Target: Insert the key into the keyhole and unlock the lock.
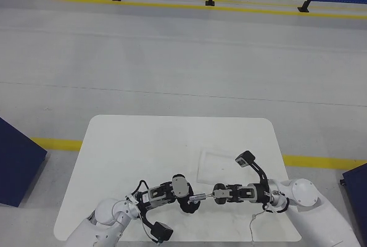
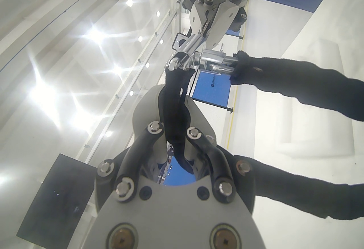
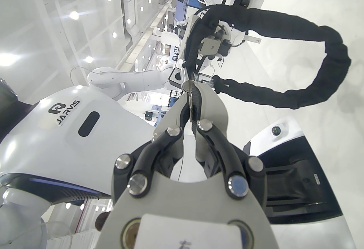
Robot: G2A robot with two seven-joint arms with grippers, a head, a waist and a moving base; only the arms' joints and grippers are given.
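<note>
Both grippers meet above the table's front middle. My left gripper is shut on the lock, a cable lock with a silver head and a black fabric-sleeved cable that loops away from it. My right gripper is shut on the silver key, which points at the lock. In the left wrist view the key reaches the lock's end beside my left fingers. I cannot tell how deep it sits.
The white table has rounded corners, and a faint clear sheet lies on it behind the grippers. Dark blue panels stand off the table's left and right sides.
</note>
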